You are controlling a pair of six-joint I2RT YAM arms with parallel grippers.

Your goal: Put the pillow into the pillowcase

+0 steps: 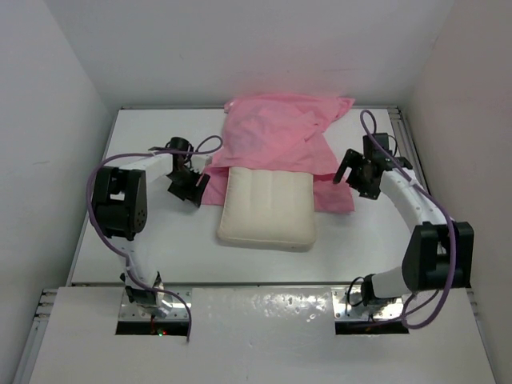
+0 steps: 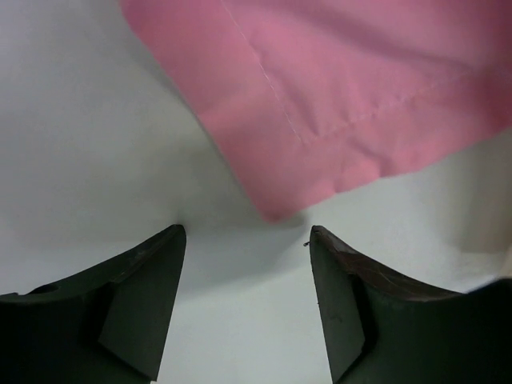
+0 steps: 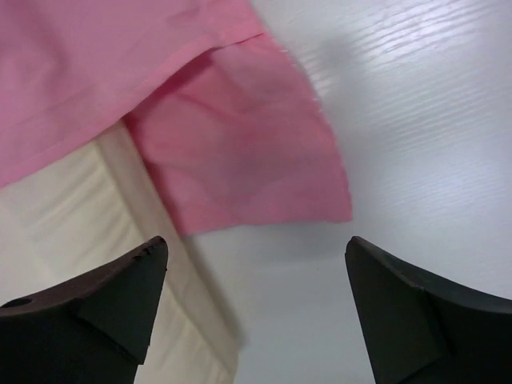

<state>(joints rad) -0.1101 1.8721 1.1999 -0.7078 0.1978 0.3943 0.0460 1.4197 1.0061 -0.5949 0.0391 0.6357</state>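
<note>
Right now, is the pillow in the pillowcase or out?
Mostly out. Only the far edge of the pillow sits under the pillowcase; most of its quilted face lies bare.

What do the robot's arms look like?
The left arm and right arm are white with chunky black joints; a purple cable loops along each. The left gripper and right gripper are black, with two wedge-shaped fingers.

Left hand (image 2: 246, 232) is down at the table top and right hand (image 3: 256, 244) hovers, jaws spread wide.
</note>
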